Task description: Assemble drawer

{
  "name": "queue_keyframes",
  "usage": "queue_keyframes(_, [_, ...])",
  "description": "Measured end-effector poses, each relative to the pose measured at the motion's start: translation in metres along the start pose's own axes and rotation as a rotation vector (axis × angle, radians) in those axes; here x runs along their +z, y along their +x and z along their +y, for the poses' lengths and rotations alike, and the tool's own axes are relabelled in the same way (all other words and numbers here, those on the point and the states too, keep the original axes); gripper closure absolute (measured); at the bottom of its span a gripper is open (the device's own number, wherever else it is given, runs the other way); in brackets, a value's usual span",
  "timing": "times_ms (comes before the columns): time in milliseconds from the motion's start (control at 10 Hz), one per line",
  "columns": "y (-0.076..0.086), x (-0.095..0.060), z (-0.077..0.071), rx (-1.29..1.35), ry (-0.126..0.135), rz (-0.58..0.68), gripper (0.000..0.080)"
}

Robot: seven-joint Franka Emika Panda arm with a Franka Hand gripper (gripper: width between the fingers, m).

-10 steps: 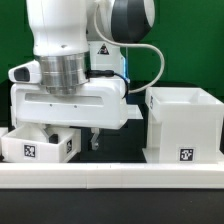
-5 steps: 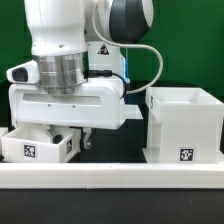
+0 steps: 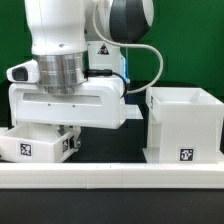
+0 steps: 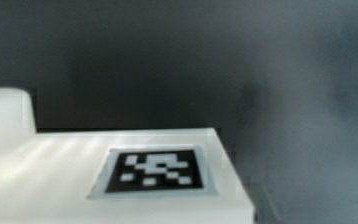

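Right, the hand (image 3: 69,120) sits low in the lower part of the exterior view's left, directly over the small tray (image 3: 36,147). Its fingertips are at the tray's wall. It's clenched on the wall, though the wrist view shows no fingers.

- The tray is directly below and touching the hand, on the dark tabletop (image 3: 115,150). Its long axis runs roughly across the frame and looks slightly tilted, though I can't be sure.
- The wrist view's lower left is filled by the tray's white face with its tag (image 4: 158,168), so the camera is very close to it.
- The housing (image 3: 186,120) stands upright on the exterior view's right, well apart from hand and tray, with bare tabletop between. Its open side seems to face up.
- The rail (image 3: 110,177) runs along the bottom of the frame, in front of everything.

My read is that the key relation is tray to housing. The tray has to travel toward the exterior view's right and line up with the housing's opening. The drawer isn't joined yet.
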State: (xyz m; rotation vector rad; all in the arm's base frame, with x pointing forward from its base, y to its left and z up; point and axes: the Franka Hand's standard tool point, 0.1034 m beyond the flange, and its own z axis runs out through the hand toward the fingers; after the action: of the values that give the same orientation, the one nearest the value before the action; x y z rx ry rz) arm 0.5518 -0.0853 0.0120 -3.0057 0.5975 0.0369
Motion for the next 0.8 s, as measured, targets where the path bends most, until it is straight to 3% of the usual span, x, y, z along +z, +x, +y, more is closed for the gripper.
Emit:
queue_keyframes(300, [-0.001, -0.003, -0.002, -0.015, -0.001, -0.009, 0.0757])
queue_keyframes(600, [-0.007, -0.034, -0.015, -0.152, 0.024, -0.038, 0.0757])
queue_keyframes(800, [-0.015, -0.041, -0.014, -0.300, 0.032, -0.044, 0.0757])
